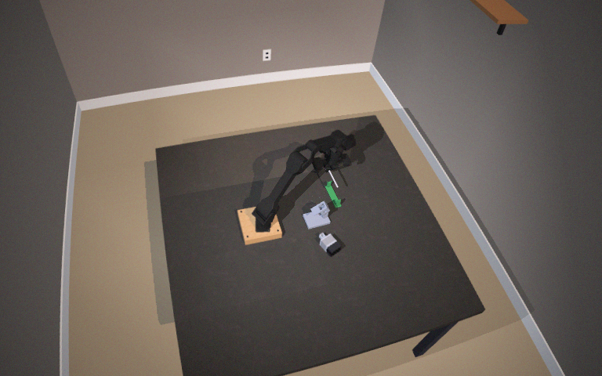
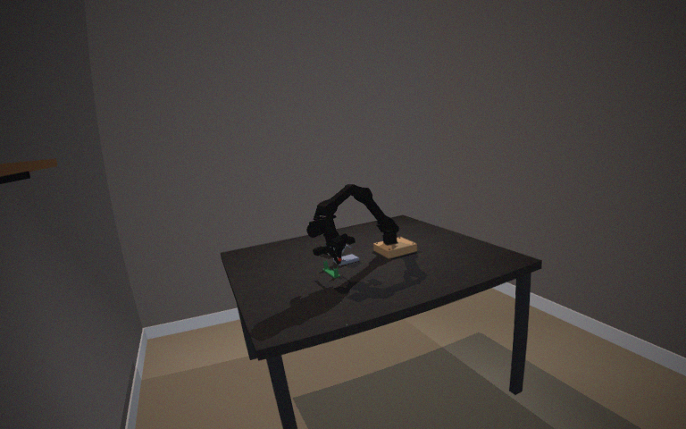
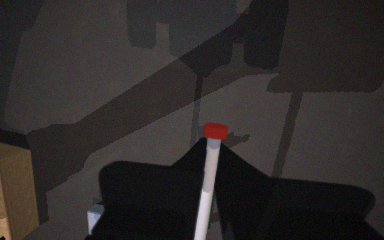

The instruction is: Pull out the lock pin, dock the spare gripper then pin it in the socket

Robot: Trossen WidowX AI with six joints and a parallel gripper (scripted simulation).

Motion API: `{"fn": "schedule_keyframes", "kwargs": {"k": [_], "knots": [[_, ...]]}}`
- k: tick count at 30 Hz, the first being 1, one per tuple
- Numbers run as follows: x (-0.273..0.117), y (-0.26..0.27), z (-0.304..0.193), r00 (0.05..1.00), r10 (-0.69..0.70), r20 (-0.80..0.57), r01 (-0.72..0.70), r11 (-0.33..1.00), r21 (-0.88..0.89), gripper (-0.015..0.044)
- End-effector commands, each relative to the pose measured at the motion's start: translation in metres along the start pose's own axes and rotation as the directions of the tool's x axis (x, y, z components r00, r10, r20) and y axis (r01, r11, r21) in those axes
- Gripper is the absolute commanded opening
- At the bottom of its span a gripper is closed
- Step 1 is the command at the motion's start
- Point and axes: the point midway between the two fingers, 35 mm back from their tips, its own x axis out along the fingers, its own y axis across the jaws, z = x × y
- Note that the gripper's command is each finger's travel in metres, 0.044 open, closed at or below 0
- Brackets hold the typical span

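My gripper (image 1: pixel 328 170) (image 2: pixel 338 258) (image 3: pixel 207 143) is shut on the lock pin (image 1: pixel 333 178) (image 3: pixel 203 217), a white rod with a red head at the fingertips. The pin is out of the mount, held above the table near the green cradle's far end. The pale blue-grey mount (image 1: pixel 315 220) (image 2: pixel 349 259) (image 3: pixel 93 221) stands on the table with its angled socket empty. The spare gripper (image 1: pixel 328 243), light grey with a black end, lies apart from the mount; the arm hides it in the exterior view.
The green cradle (image 1: pixel 332 195) (image 2: pixel 330 272) with raised ends stands beside the mount, mostly hidden by the fingers in the wrist view. The arm's wooden base block (image 1: pixel 262 240) (image 2: pixel 397 250) (image 3: pixel 16 192) is left of the mount in the top view. The table (image 1: pixel 248 301) is dark.
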Motion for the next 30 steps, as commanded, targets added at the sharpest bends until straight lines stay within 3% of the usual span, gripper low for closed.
{"fn": "schedule_keyframes", "kwargs": {"k": [1,30], "knots": [[0.007,-0.001,-0.001,1.0,0.001,0.0,-0.001,1.0,-0.003,0.0],[0.05,-0.005,-0.008,1.0,0.002,-0.001,-0.002,1.0,-0.004,0.0]]}}
